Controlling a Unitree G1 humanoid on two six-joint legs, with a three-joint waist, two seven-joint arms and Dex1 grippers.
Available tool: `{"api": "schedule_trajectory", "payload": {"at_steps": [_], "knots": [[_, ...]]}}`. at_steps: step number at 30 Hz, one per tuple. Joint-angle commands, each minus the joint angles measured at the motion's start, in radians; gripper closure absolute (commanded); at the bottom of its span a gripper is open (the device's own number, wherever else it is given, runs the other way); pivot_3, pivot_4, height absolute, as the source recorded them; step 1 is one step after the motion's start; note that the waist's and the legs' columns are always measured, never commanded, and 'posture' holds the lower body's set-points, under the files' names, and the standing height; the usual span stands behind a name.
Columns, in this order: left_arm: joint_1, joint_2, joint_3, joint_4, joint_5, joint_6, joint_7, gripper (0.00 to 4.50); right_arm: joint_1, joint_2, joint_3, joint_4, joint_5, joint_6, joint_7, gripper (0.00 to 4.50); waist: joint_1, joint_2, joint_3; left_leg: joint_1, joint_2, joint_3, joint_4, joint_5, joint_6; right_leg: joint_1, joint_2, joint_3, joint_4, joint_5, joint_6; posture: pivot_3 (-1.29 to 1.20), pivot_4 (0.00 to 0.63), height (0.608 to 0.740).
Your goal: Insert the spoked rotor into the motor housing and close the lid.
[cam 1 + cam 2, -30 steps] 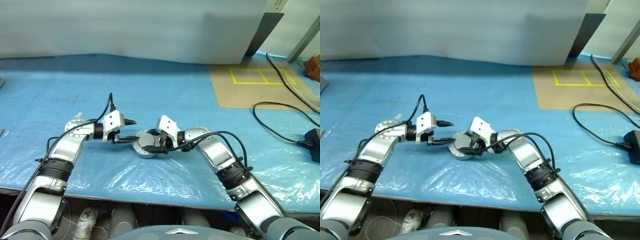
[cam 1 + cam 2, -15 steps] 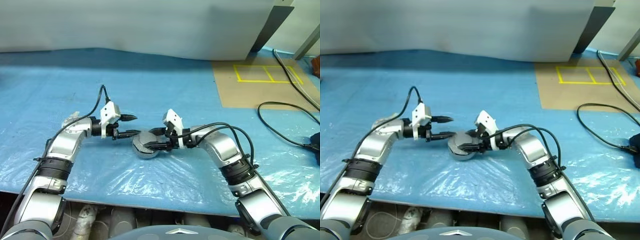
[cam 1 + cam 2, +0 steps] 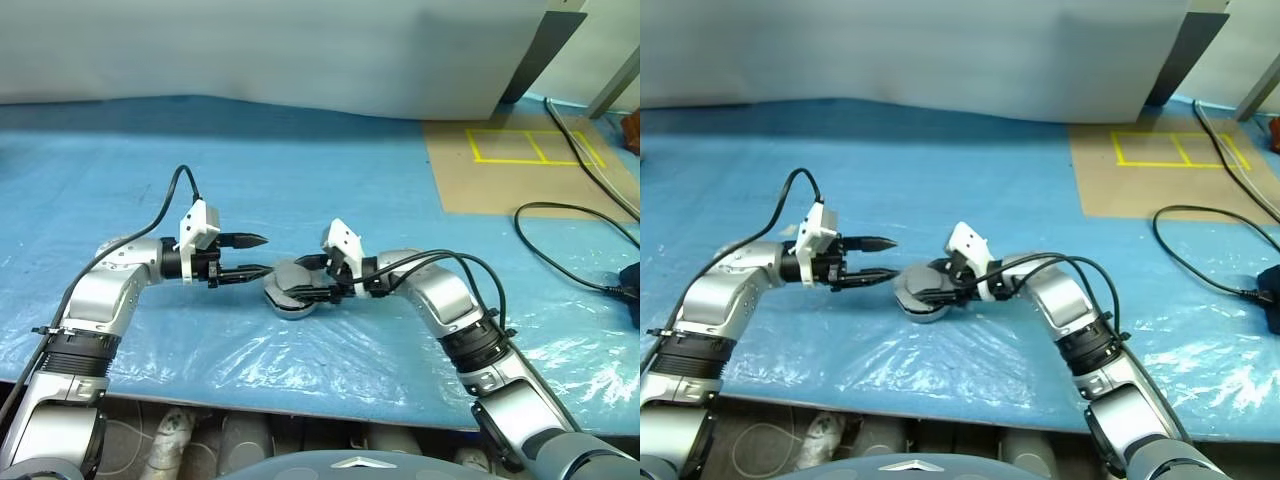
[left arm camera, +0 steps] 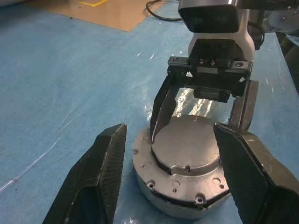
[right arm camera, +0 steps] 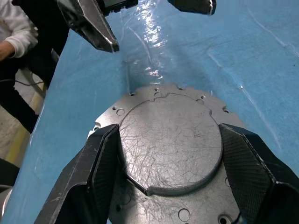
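The motor housing [image 3: 288, 300] lies on the blue table, a flanged grey metal puck [image 4: 174, 198] with its round lid [image 4: 187, 147] on top but not fully seated. The spoked rotor is hidden. My right gripper [image 3: 301, 282] reaches in from the right. Its two fingers [image 5: 100, 172] press against opposite sides of the lid's raised disc [image 5: 170, 149], so it is shut on the lid. My left gripper [image 3: 262, 254] hovers open a short way left of the housing, pointing at it and touching nothing. Its fingers [image 4: 105, 168] frame the housing from a distance.
The table is covered in crinkled blue plastic sheet [image 3: 330, 190]. At the back right lies a brown board [image 3: 500, 175] with yellow tape squares. A black cable [image 3: 560, 215] loops to an adapter [image 3: 630, 290] at the right edge. A person's white sleeve [image 5: 16, 28] shows beyond the table.
My left gripper has drawn back from the housing, leftward and a little up, still open. The right gripper stays on the lid. The head view shifted early on.
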State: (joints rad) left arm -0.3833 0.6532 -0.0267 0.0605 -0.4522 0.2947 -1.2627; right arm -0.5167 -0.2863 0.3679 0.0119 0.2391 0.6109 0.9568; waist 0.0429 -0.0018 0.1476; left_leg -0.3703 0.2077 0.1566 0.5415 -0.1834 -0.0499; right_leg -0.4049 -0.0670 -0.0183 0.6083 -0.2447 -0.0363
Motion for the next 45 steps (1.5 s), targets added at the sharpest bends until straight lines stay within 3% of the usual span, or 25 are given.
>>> {"api": "schedule_trajectory", "payload": {"at_steps": [1,10,16,31,41,45], "knots": [[0.012,0.01,0.029,-0.048,-0.019,-0.001,0.003,1.35,-0.015,0.015,-0.006,-0.008,0.014,0.015,-0.012,1.53,0.001,0.0,0.0,0.0,0.0,0.0,0.0,0.0,0.0,0.0,0.0,0.0,0.0,0.0,0.0,0.0,0.15,0.74],[0.018,0.009,0.025,-0.047,-0.008,-0.012,0.014,1.35,0.001,-0.033,0.033,0.026,-0.044,-0.032,0.006,1.53,0.002,0.0,0.0,0.0,0.0,-0.001,0.001,0.0,0.0,0.001,0.0,0.0,0.0,0.0,0.0,0.0,0.15,0.74],[0.025,0.002,0.015,-0.057,-0.005,-0.015,0.019,1.35,0.001,-0.058,0.011,0.002,-0.002,-0.003,0.049,1.53,0.005,0.0,0.0,0.001,0.0,-0.001,0.002,0.0,0.0,0.002,0.0,0.0,0.001,0.0,0.0,0.0,0.15,0.74],[0.028,-0.006,0.008,-0.057,0.0,-0.025,0.025,1.35,0.018,-0.061,0.066,0.062,-0.072,-0.049,0.027,1.53,0.009,0.0,0.0,0.001,0.0,-0.002,0.004,0.0,0.0,0.004,0.0,-0.001,0.002,0.0,0.0,0.0,0.15,0.74],[0.024,-0.01,0.003,-0.051,0.01,-0.031,0.031,1.35,0.063,-0.102,0.138,0.141,-0.163,-0.145,0.036,1.53,0.01,0.0,0.0,0.015,0.0,-0.002,0.004,0.0,0.0,0.017,-0.001,-0.001,0.0,-0.003,-0.005,0.0,0.15,0.74],[0.036,0.007,-0.047,-0.003,0.111,-0.12,0.025,1.35,0.072,-0.116,0.163,0.158,-0.197,-0.18,0.036,1.53,0.013,0.0,-0.001,0.019,-0.001,-0.002,0.004,0.0,0.0,0.022,-0.002,0.0,-0.001,-0.003,-0.005,0.0,0.15,0.74]]}}
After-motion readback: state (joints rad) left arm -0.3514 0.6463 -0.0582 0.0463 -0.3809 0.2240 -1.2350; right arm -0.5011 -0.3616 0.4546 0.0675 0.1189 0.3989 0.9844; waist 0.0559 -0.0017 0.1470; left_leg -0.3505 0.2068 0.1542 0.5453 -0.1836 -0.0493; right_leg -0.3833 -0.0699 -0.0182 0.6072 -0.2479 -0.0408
